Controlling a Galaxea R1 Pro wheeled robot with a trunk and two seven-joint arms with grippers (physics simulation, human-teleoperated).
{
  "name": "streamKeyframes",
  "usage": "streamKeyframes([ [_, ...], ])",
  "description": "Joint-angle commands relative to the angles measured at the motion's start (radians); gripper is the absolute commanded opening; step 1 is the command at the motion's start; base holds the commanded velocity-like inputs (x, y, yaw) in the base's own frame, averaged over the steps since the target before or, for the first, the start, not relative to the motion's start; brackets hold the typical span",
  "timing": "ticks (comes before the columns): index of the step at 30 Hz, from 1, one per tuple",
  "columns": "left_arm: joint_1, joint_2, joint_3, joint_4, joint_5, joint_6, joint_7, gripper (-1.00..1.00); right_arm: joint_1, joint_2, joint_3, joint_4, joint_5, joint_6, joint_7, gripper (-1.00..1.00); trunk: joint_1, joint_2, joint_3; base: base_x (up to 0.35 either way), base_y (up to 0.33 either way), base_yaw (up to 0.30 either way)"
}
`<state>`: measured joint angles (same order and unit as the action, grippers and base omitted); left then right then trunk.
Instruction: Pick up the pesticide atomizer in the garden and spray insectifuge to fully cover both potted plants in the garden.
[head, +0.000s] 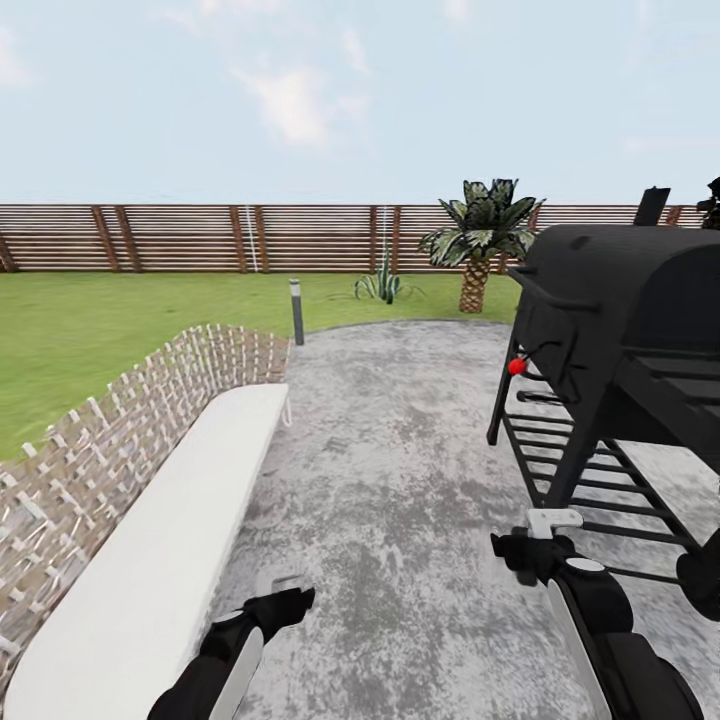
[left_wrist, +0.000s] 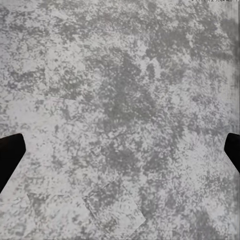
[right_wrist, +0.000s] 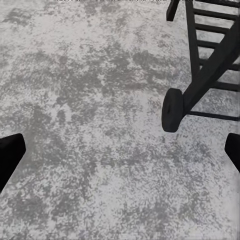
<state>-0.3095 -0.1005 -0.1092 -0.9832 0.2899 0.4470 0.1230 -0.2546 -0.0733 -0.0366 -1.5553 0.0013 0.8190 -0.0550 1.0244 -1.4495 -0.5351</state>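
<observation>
Both hands (head: 285, 600) (head: 535, 545) open over stone patio (head: 400, 480), beside grill (head: 620, 330)

Two arms are seen, clad in glossy black shells with white panels; each ends in a black gripper, left (head: 283, 604) and right (head: 527, 553), behind stubby black fingers (left_wrist: 10, 157).

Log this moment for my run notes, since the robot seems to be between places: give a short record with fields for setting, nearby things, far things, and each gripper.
setting: grey stone patio bordered by lawn and a wooden slat fence
near left: white bench with a lattice back
near right: black barbecue grill with a red knob
far: palm-like plant, short grey post
left gripper: open, empty, over bare paving
right gripper: open, empty, near the grill's wheel
</observation>
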Motion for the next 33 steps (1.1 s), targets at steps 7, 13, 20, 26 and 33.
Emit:
streamKeyframes([
  [7, 0.000, 0.002, 0.000, -0.002, 0.011, 0.004, 0.009, 1.00, 0.001, 0.000, 0.001, -0.005, 0.000, 0.005, -0.003, 1.00, 0.001, -0.001, -0.001, 0.338, 0.053, -0.030],
  [13, -0.001, 0.003, 0.000, -0.002, 0.011, 0.004, 0.009, 1.00, 0.001, 0.000, 0.001, -0.007, 0.000, 0.005, -0.003, 1.00, 0.001, -0.001, -0.001, 0.338, 0.080, -0.003],
  [20, 0.000, 0.002, -0.001, -0.001, 0.011, 0.004, 0.009, 1.00, 0.003, 0.000, 0.001, -0.012, 0.000, 0.005, -0.003, 1.00, 0.001, -0.001, -0.001, 0.338, 0.058, 0.000],
  [26, 0.000, 0.002, -0.001, -0.001, 0.011, 0.004, 0.009, 1.00, 0.003, 0.000, 0.000, -0.015, 0.000, 0.005, -0.003, 1.00, 0.001, -0.001, -0.001, 0.338, 0.011, 0.000],
  [33, 0.000, 0.002, -0.001, 0.000, 0.011, 0.004, 0.009, 1.00, 0.003, 0.001, 0.000, -0.018, 0.000, 0.005, -0.003, 1.00, 0.001, -0.001, -0.001, 0.338, 0.001, 0.000],
])
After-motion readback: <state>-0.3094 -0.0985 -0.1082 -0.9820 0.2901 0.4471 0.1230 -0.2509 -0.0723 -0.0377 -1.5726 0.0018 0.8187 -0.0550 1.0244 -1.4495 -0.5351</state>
